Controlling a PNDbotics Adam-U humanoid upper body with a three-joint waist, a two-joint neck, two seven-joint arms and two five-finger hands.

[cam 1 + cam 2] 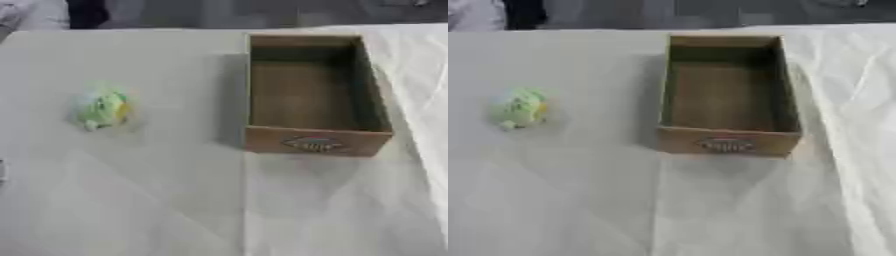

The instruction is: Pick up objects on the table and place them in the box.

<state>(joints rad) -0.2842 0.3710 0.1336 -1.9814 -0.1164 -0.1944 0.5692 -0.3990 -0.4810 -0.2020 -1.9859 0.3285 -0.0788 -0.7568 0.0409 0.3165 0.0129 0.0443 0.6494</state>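
Green object [101, 107] (small), well left — box [315, 142]

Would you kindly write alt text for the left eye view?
An open brown box, apparently empty, stands on a white-covered table. A small green and yellow object lies apart to its left. No robot hand shows.

A white cloth [157, 200] covers the desk [579, 45], lying smooth on the left and creased toward the right, where folds [859, 100] run down its edge. Beyond the far edge lies a dark grey floor [219, 12], and at the upper left corner something dark [86, 12] stands beside something pale [474, 14].
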